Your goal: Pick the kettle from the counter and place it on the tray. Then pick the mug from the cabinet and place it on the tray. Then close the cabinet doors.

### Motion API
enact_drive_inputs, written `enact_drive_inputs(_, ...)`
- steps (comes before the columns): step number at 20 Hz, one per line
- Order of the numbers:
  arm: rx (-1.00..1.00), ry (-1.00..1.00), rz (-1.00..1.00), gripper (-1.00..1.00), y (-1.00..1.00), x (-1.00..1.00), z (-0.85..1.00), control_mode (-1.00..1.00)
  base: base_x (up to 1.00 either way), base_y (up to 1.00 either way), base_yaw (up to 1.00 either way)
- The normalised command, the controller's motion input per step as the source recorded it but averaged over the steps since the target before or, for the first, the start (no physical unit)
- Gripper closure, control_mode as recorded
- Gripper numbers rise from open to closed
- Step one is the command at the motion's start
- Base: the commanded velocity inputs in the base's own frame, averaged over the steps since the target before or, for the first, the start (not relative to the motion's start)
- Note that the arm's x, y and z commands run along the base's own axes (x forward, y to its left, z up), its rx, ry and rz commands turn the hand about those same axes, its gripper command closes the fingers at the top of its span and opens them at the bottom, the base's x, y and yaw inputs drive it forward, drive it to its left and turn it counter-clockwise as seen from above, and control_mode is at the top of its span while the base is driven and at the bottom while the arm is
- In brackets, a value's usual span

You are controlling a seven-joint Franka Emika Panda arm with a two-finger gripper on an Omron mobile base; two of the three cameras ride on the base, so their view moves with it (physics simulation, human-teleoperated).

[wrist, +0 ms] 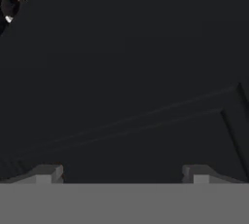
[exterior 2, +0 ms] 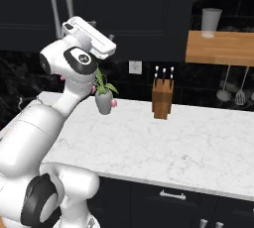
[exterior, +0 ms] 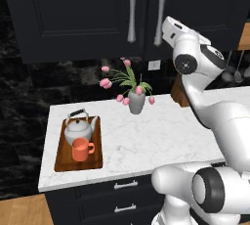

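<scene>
The silver kettle [exterior: 78,128] and the orange mug [exterior: 81,149] both stand on the reddish-brown tray [exterior: 63,161] at the left end of the white counter [exterior: 146,141], the mug in front of the kettle. Above, the left black cabinet door is shut and the right one is slightly ajar, their silver bar handles [exterior: 132,11] side by side. My gripper [wrist: 121,174] is raised right in front of the right door's black panel. Its fingertips [wrist: 46,173] stand wide apart, open, with nothing between them. The white hand [exterior: 170,27] sits just right of the right handle.
A grey vase of pink tulips [exterior: 136,101] stands mid-counter, and a wooden knife block [exterior 2: 162,98] stands further right against the wall. A wooden shelf [exterior 2: 218,48] carries a glass [exterior 2: 211,22], with utensils [exterior 2: 225,90] hanging below. Dark drawers [exterior: 125,185] run under the counter.
</scene>
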Motion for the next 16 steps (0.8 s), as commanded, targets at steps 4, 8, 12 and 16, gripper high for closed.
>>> enact_drive_inputs(4,-0.10,0.20,-0.10,-1.00,0.10,0.52,0.04,-1.00,0.00,0.00,0.00)
enact_drive_inputs(8,-0.11,0.18,-0.14,-1.00,0.04,0.37,0.00,-1.00,0.00,0.00,0.00)
enact_drive_inputs(12,-0.11,0.25,-0.16,-1.00,0.00,0.35,0.00,-1.00,0.00,0.00,0.00)
enact_drive_inputs(16,-0.10,0.25,-0.13,-1.00,0.00,0.34,-0.03,-1.00,0.00,0.00,0.00)
